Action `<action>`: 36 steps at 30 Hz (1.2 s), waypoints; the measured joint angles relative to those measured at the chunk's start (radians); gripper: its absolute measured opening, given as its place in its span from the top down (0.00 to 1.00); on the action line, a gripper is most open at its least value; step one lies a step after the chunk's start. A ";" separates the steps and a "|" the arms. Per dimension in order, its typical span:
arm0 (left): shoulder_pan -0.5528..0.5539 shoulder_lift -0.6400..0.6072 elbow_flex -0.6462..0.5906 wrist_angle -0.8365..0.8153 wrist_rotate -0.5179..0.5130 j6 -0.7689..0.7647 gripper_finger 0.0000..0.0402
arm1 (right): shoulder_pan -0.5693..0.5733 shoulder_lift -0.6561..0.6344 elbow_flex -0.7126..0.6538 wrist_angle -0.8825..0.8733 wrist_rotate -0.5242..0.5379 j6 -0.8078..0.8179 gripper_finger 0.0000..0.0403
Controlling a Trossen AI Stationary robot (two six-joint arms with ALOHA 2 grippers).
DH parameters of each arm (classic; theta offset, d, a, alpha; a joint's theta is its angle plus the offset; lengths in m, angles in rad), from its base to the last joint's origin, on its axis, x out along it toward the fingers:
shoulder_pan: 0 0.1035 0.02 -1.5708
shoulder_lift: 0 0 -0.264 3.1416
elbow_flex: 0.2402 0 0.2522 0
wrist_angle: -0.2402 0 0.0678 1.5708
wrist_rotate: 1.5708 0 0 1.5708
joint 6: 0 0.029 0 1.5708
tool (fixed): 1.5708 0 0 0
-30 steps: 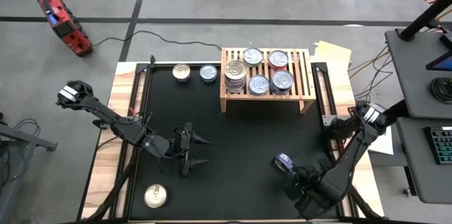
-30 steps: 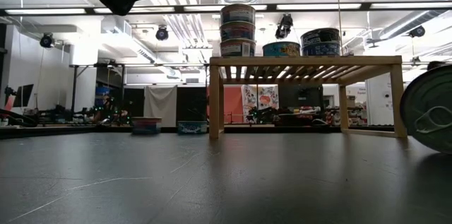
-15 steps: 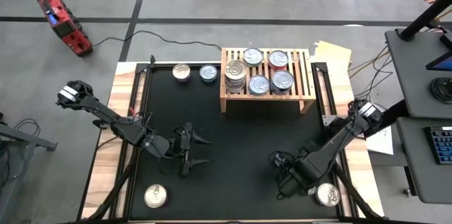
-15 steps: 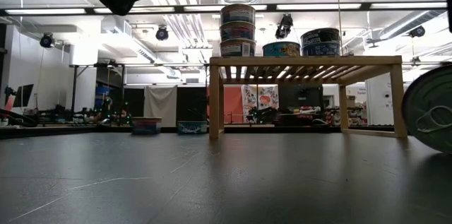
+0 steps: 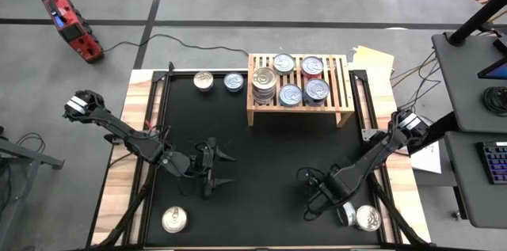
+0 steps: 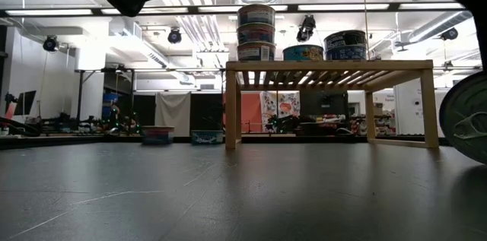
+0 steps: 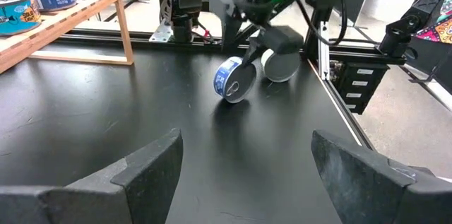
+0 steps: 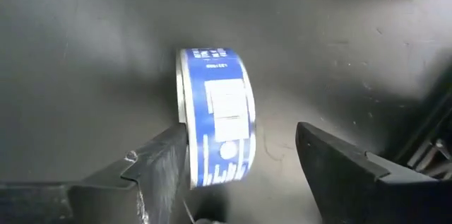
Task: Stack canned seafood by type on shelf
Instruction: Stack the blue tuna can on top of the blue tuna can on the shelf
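One small flat round blue-labelled tin stands on its edge on the black mat at the near right of the bench, resting against one finger of the right pincer, whose fingers stand apart around it without clamping. A silver-lidded tin lies flat just beside it. The tin looks rigid, smooth and fairly dense for its size; on edge it is judged liable to roll, and the curved metal wall offers little friction. The sounder hold would be across the two flat faces, or across the label band once laid flat. The left pincer waits wide open, empty, over mid-mat. The low light-wood slatted shelf already carries several tins, well apart from this one.
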 joint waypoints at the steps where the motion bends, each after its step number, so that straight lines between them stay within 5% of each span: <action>1: 0.000 0.000 0.000 0.000 0.000 0.000 0.27 | 0.000 0.000 -0.013 0.021 -0.003 -0.010 0.36; 10: 0.000 0.000 0.000 0.000 0.000 0.000 0.27 | 0.000 0.000 -0.102 0.172 -0.014 -0.045 0.43; 18: 0.000 0.000 0.000 0.000 0.000 0.000 0.27 | 0.000 0.000 -0.113 0.176 0.036 -0.043 0.68; 27: 0.000 0.000 0.000 0.000 0.000 0.000 0.27 | 0.000 0.000 -0.095 0.184 0.054 -0.044 0.68; 31: 0.000 0.000 0.000 0.000 0.000 0.000 0.27 | 0.009 -0.025 -0.072 0.244 0.224 -0.049 0.68; 36: 0.000 0.000 0.000 0.001 0.001 0.000 0.27 | 0.039 -0.097 -0.095 0.462 0.568 -0.171 0.68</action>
